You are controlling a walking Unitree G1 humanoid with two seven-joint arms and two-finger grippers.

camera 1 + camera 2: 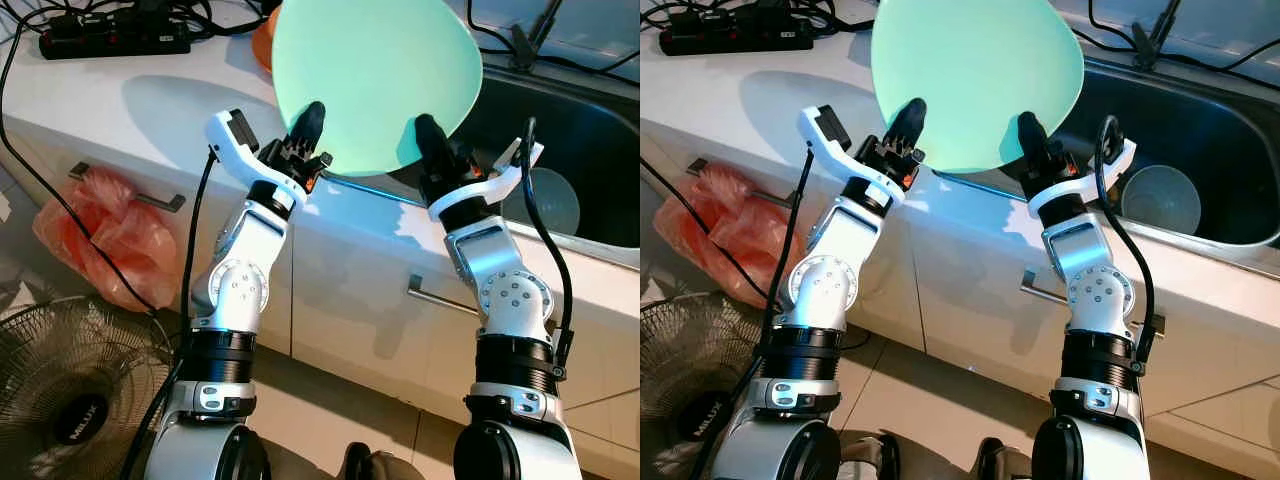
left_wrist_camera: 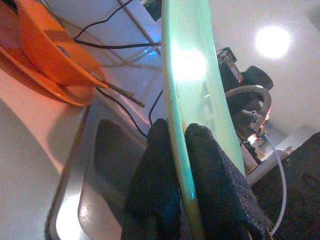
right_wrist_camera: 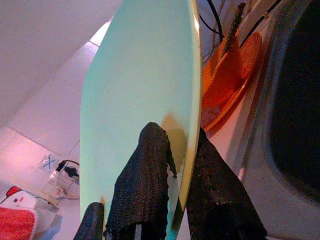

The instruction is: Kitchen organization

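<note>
A large mint-green plate (image 1: 375,75) is held up nearly flat above the counter's front, beside the sink. My left gripper (image 1: 307,128) is shut on its lower left rim, and my right gripper (image 1: 428,142) is shut on its lower right rim. In the left wrist view the black fingers (image 2: 155,175) pinch the plate's (image 2: 187,100) thin edge. Seen from the right wrist, the fingers (image 3: 145,185) clamp the plate (image 3: 140,90) from both faces. Orange dishes (image 2: 45,55) lie on the counter behind the plate.
A steel sink (image 1: 1200,120) at the right holds a pale bowl (image 1: 1162,200). A black power strip (image 1: 115,40) with cables lies at the counter's back left. Below are white cabinet doors with a bar handle (image 1: 440,297), an orange plastic bag (image 1: 95,235) and a floor fan (image 1: 70,400).
</note>
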